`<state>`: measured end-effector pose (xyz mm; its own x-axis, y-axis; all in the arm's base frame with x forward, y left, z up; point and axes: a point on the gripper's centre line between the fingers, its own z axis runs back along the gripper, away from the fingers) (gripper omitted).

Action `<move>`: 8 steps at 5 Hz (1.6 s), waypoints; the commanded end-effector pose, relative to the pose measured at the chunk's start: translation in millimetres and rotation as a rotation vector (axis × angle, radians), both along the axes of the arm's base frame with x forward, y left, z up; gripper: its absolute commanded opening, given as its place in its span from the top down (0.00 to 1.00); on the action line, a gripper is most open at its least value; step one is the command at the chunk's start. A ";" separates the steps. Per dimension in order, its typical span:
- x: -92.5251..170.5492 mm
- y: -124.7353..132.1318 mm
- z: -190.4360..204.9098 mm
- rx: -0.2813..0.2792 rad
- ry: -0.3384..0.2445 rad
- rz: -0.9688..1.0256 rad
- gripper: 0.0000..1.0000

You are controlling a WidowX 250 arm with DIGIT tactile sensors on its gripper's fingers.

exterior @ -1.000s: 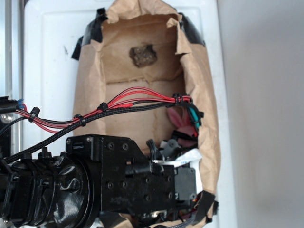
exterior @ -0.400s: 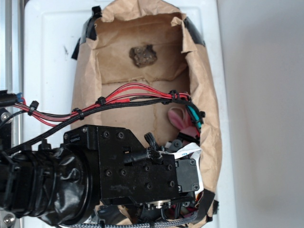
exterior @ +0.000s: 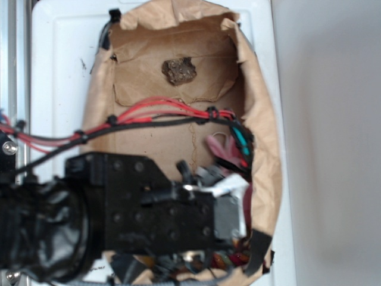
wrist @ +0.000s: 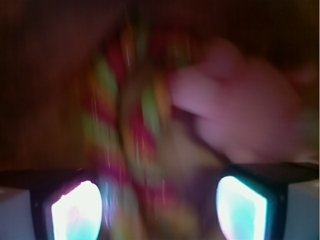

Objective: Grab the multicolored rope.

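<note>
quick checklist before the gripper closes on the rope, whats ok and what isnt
1. Gripper open: ok, both fingers stand apart in the wrist view.
2. Multicolored rope between the fingers: ok, it runs down through the gap.
3. Pink toy clear of the gap: not ok, it lies right of the rope, but its left part reaches in line with the gap.
4. Wrist picture sharp enough to judge depth: not ok, blurred.
5. Paper bag wall clear of the arm: cannot tell.
</note>
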<state>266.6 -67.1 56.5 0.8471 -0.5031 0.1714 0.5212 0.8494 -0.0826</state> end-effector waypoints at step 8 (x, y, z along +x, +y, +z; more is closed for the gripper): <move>31.1 -43.5 -44.5 -0.045 0.035 -0.035 0.00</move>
